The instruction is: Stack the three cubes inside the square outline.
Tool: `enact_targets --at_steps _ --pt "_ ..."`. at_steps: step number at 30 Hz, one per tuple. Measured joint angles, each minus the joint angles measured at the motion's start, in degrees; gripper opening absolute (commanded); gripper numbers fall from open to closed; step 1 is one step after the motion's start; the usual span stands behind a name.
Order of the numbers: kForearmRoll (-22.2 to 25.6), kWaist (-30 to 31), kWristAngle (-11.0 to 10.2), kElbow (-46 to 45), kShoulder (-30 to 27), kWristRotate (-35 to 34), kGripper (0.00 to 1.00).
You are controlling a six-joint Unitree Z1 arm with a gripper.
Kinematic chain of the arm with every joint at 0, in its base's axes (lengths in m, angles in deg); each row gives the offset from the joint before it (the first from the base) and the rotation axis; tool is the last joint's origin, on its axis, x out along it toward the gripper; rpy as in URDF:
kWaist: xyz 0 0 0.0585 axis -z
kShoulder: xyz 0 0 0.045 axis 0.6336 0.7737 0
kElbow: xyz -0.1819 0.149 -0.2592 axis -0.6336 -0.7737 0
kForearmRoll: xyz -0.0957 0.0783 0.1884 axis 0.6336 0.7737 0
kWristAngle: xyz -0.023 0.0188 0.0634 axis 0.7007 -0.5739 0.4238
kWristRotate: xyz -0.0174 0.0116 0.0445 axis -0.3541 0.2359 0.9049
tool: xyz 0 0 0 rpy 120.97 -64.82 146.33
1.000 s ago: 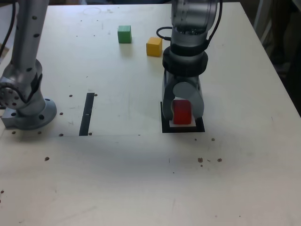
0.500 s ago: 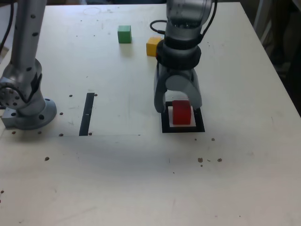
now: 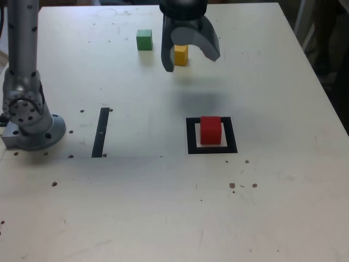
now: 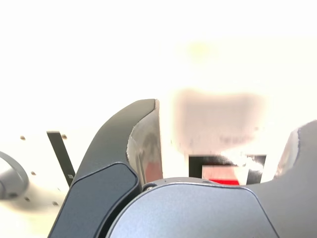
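Note:
The red cube [image 3: 210,130] stands alone inside the square outline [image 3: 191,143], nothing touching it. The yellow cube [image 3: 180,54] and the green cube [image 3: 144,39] rest on the table at the back. My gripper [image 3: 191,59] hangs open and empty above the table, far behind the red cube, and its fingers [image 3: 168,52] frame the yellow cube in the exterior view. In the wrist view the wide-apart fingers [image 4: 143,141] fill the picture, with the square outline [image 4: 198,163] and a strip of the red cube [image 4: 220,173] showing between them.
The arm's grey base [image 3: 32,128] sits at the exterior view's left. A narrow black strip [image 3: 100,132] lies on the table between the base and the outline. Small dark specks [image 3: 242,185] dot the table in front. The table's right edge runs close by.
The gripper let go of the red cube, opened wide, and rose back toward the yellow cube. The red cube stayed in the outline.

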Motion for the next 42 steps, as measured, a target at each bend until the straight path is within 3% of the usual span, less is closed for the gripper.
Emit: enact_targets --at_steps 5,12,16,26,35,38,42 --pt "-0.05 -4.22 -0.65 0.56 0.77 6.16 0.99" --pt "0.03 -9.03 -5.86 0.61 2.89 10.62 0.99" --pt "0.02 -10.89 -7.25 0.83 3.92 11.73 0.99" --pt "-0.15 -14.07 -7.10 6.80 12.40 16.34 0.97" --pt "-0.11 -17.61 -6.18 11.99 16.44 21.25 0.96" --pt "0.27 -17.70 -6.18 12.77 16.63 21.90 0.89" --pt "0.74 -17.70 -5.83 12.98 17.03 22.51 0.71"
